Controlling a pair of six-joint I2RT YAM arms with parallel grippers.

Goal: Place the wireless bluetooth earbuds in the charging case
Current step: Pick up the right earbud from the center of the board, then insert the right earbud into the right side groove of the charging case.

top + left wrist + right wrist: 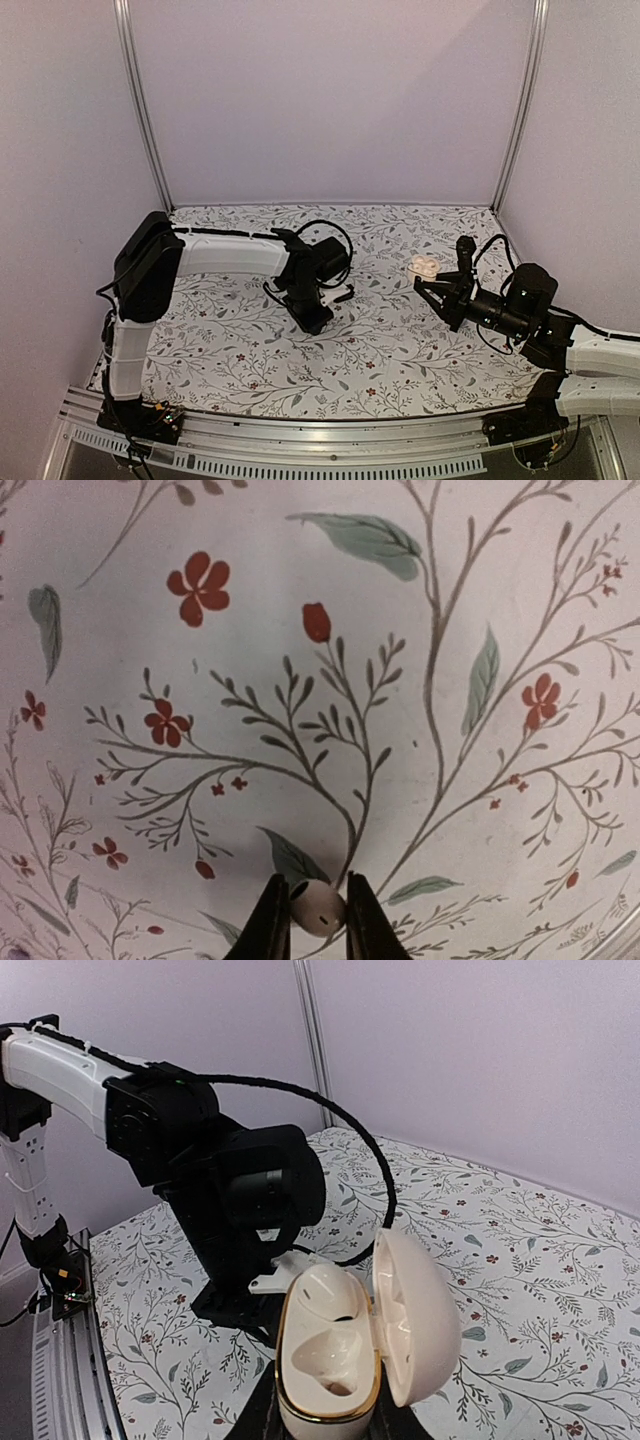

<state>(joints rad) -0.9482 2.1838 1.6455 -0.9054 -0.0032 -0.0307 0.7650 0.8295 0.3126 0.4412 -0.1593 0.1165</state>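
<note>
The left end effector (316, 892) is pinching one earbud (318, 908) down near the desk (300, 630). The right end effector (325, 1418) is gripping the open case (330, 1355), one well holding an earbud, the other looking empty. Risk: the rounded bud slipping or rotating in the pinch, then jamming at its well.

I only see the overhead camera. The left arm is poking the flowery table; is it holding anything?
Observer: Yes. Its wrist camera shows a pale earbud pinched in the left tool.
Operator: And that pale blob by the right arm?
Observer: That is the case, gripped by the right tool, with its lid swung open.
Operator: Anything inside?
Observer: Yes, one earbud; the other socket looks empty.
</note>
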